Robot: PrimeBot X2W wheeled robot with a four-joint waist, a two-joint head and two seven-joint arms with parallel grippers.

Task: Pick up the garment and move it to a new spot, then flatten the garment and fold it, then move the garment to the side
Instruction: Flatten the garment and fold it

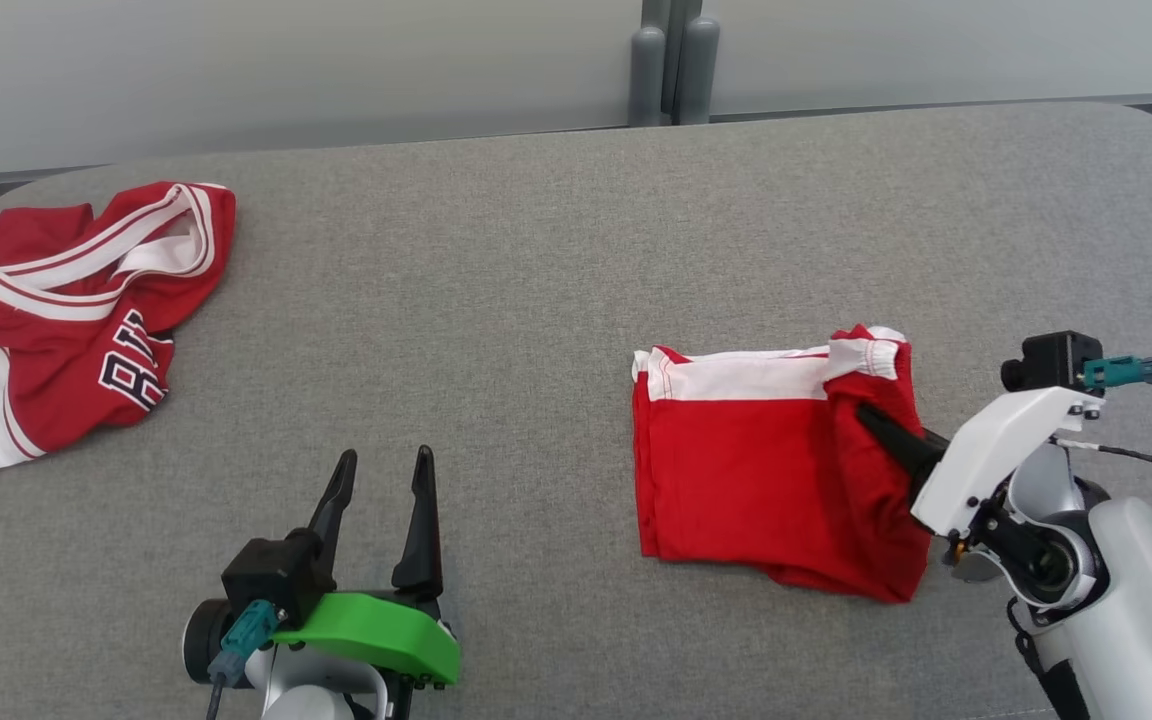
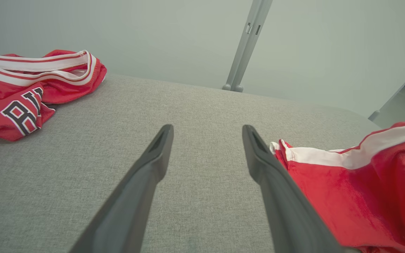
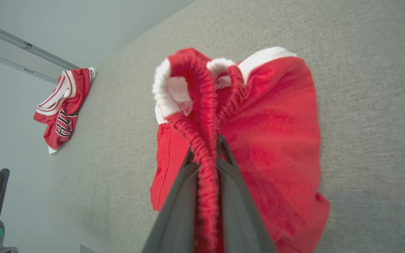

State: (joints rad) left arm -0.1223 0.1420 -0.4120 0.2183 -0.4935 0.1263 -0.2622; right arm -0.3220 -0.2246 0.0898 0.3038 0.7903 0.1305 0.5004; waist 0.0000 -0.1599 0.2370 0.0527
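Note:
The garment (image 1: pixel 756 470) is a pair of red shorts with a white band, folded into a rough square on the grey table, right of centre. My right gripper (image 1: pixel 871 418) is shut on its elastic waistband at the right edge; in the right wrist view the gathered red waistband (image 3: pixel 206 154) runs pinched between the two dark fingers (image 3: pixel 179 203). The shorts (image 2: pixel 357 189) also lie at the right of the left wrist view. My left gripper (image 1: pixel 383 475) stands open near the table's front, left of the shorts, holding nothing, its fingers (image 2: pixel 146 175) well apart over bare cloth.
A crumpled red and white jersey (image 1: pixel 76 320) with dark letters lies at the table's far left; it also appears as the jersey (image 2: pixel 23 91) and the jersey (image 3: pixel 63 109). Grey posts (image 1: pixel 671 70) stand behind the table's back edge. The grey table (image 1: pixel 496 330) has rounded corners.

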